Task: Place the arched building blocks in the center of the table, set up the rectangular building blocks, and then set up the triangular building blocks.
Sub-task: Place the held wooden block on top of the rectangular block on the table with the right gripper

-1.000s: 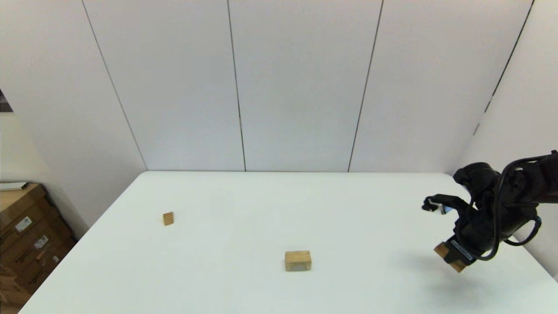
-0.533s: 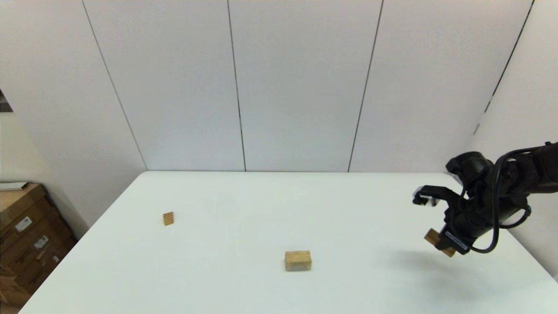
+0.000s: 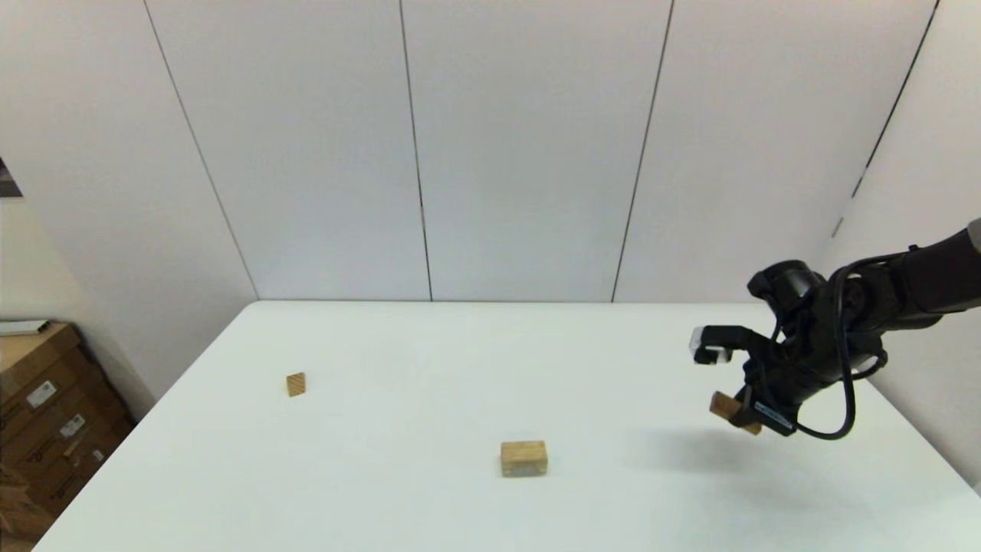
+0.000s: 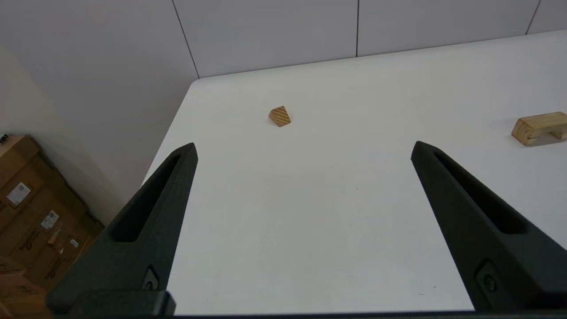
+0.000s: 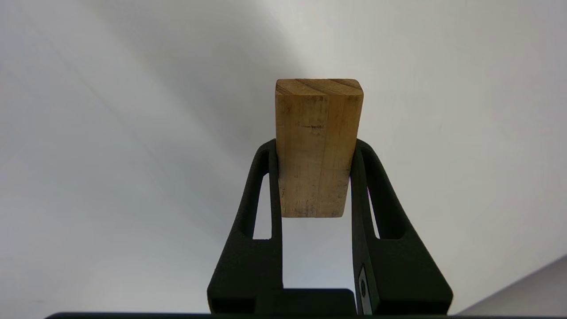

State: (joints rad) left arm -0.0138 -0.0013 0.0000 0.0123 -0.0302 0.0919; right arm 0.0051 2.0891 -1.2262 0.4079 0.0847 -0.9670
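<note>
Over the table's (image 3: 429, 399) right side, right gripper (image 3: 755, 418) is clamping the bar (image 5: 315, 146); left gripper (image 4: 303, 148) is gaping apart; no legible writing.

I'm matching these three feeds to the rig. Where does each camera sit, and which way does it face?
Head: above, facing forward and down at the table; right gripper shows, holding the rectangular block.
Left wrist: behind the open left gripper, facing the triangular block and arched block.
Right wrist: behind its fingers, facing the held block.
Head and left wrist share both resting blocks.
</note>
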